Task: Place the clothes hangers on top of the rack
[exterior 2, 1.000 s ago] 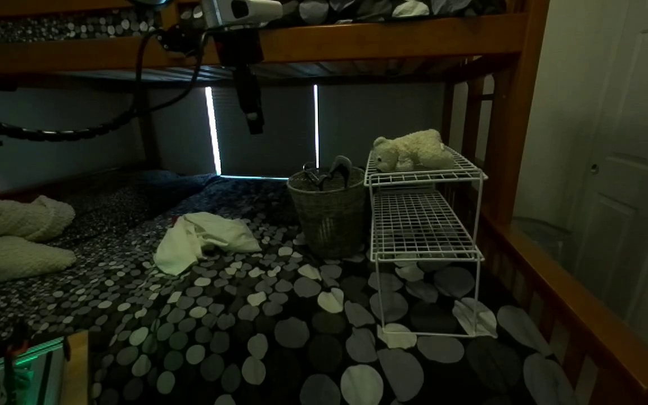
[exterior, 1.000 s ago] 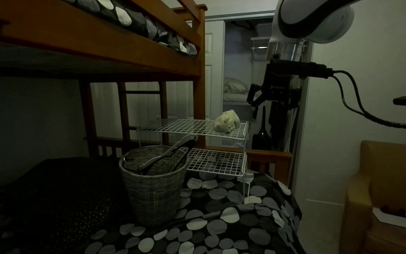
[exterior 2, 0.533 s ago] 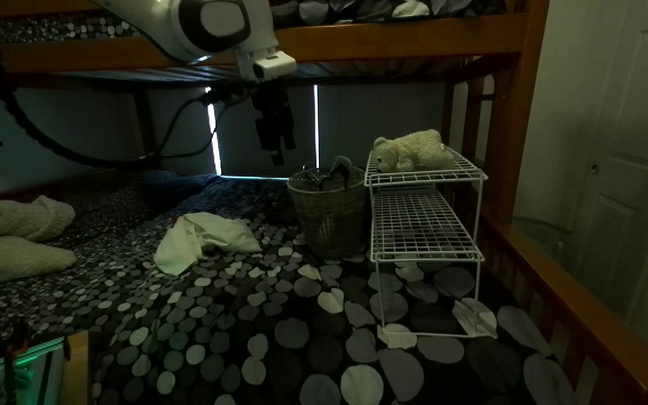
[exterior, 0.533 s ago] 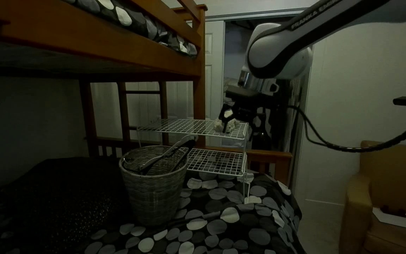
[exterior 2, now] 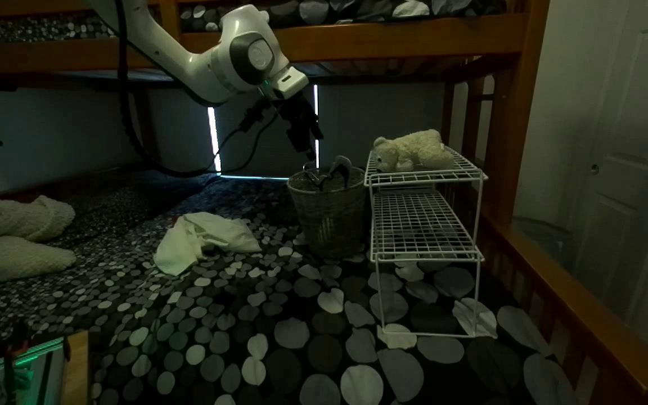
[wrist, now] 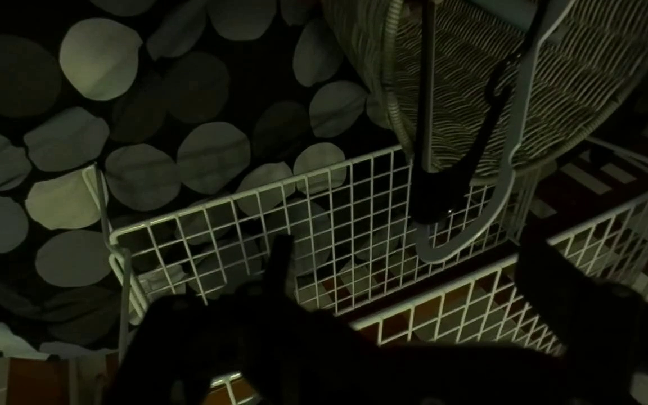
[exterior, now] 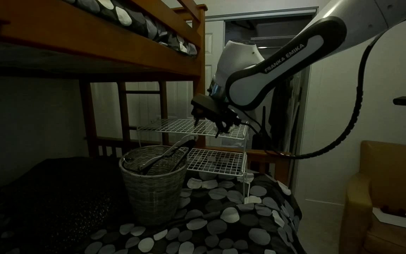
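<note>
Rough woven wicker, that was the basket (exterior 2: 329,222)! Smooth metal wire made the rack (exterior 2: 425,259), fuzzy plush the bear (exterior 2: 415,150), faintly glossy wood the bunk bed (exterior 2: 391,44), and matt cloth the bedspread (exterior 2: 276,301).

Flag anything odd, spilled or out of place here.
The wire rack and wicker basket stand on the bed, an unlikely spot for storage; a stuffed bear lies on top of the rack, also unusual. No spill shows.

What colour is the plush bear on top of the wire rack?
The plush bear looks cream; it shows best in an exterior view.
</note>
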Action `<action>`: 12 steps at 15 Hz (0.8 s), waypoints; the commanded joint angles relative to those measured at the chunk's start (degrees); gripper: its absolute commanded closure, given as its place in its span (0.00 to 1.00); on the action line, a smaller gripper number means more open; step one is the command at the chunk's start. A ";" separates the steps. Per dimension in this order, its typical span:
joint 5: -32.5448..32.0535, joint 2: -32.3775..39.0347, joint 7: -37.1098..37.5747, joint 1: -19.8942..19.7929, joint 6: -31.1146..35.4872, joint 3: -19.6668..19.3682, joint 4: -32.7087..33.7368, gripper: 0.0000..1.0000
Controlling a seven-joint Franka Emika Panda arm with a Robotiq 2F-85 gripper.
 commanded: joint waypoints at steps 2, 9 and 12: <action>0.00 0.01 0.00 0.10 0.00 0.03 -0.04 0.00; -28.74 2.50 33.92 0.79 8.28 -5.97 5.19 0.00; -36.38 7.29 46.37 2.51 7.39 -5.56 8.02 0.00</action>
